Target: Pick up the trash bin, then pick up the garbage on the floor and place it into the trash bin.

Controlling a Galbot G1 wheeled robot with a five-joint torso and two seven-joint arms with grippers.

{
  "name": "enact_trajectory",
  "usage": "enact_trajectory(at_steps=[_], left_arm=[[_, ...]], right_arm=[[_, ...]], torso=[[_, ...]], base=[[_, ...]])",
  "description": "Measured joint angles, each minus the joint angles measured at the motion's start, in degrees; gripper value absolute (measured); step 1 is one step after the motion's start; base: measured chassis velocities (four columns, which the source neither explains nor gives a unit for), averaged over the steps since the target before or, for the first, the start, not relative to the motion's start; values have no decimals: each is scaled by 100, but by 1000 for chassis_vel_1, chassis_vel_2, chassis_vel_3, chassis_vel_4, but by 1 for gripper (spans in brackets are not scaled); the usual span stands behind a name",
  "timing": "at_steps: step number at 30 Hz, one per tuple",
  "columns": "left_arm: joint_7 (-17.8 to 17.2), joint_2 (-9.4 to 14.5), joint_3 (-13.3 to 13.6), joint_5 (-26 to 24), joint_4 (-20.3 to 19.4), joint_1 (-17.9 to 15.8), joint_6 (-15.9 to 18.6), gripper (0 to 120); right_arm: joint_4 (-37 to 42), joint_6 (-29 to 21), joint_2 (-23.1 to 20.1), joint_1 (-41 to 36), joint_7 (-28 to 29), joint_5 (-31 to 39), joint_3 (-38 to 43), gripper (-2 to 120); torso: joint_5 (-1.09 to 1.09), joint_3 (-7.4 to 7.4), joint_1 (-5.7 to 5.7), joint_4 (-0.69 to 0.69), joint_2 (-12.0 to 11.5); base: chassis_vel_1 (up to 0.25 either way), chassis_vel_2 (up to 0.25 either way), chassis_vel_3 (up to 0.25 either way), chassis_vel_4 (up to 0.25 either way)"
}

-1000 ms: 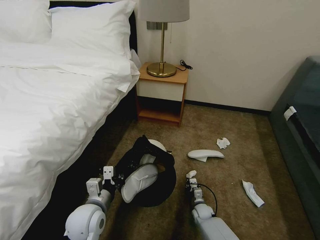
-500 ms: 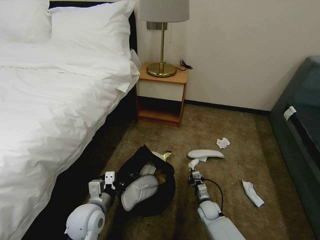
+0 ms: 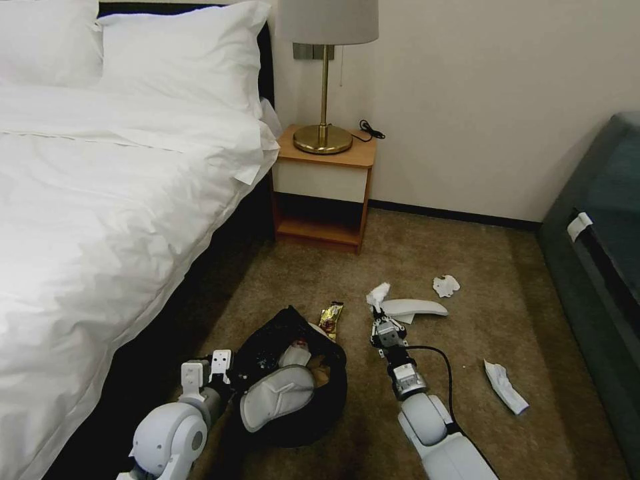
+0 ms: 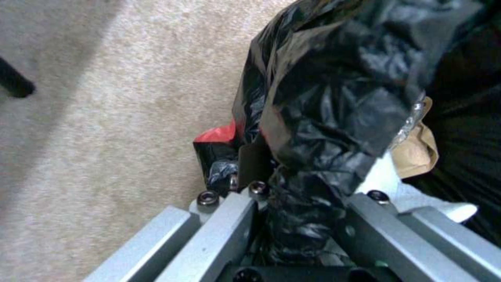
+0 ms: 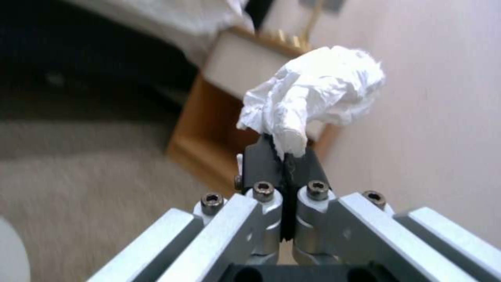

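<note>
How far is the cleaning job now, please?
Done: the left claw grips the trash bin by its bag rim, and one slipper with other litter is inside. In hand: the right claw is shut on a crumpled tissue, raised off the carpet. Left: the second slipper, two tissues and the gold wrapper.

Left gripper point(image 4: 303, 196) clamps the trash bin point(image 4: 334, 98) liner's rim; carpet point(image 4: 104, 137) beside it.

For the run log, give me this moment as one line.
left tool: holds bin by bag | right tool: tissue pinched, raised | slipper in bin
</note>
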Motion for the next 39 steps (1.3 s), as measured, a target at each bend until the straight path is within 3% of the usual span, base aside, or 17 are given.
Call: enact_trajectory(at_steps=[13, 15, 18, 21, 26, 39], left_arm=[[-203, 650, 67, -611, 305, -346, -7, 0], [-314, 772, 144, -867, 471, -579, -8, 0], [-350, 791, 170, -946, 529, -708, -8, 0], [-442, 798, 257, -1191, 656, -1115, -17, 0], [-476, 783, 403, -1263, 935, -1442, -19, 0], [-459, 685, 820, -1539, 1611, -2044, -19, 0]], right_arm=[[1353, 36, -407, -267, -215, -7, -373, 0], [1615, -18, -545, -277, -276, 36, -514, 0], [1718, -43, -598, -272, -316, 43, -564, 0], [1979, -138, -739, -251, -399, 64, -689, 0], [2174, -220, -895, -365, -437, 88, -789, 0], [2320, -278, -1204, -500, -484, 81, -1220, 0]], torso=[[-1, 0, 0, -1, 0], [-2, 0, 0, -2, 0], [-1, 0, 0, -2, 0], [-1, 0, 0, -3, 0], [-1, 0, 0, -3, 0], [0, 0, 0, -3, 0]], base=[[0, 0, 0, 0], [0, 0, 0, 0], [0, 0, 0, 0], [0, 0, 0, 0], [0, 0, 0, 0], [0, 0, 0, 0]])
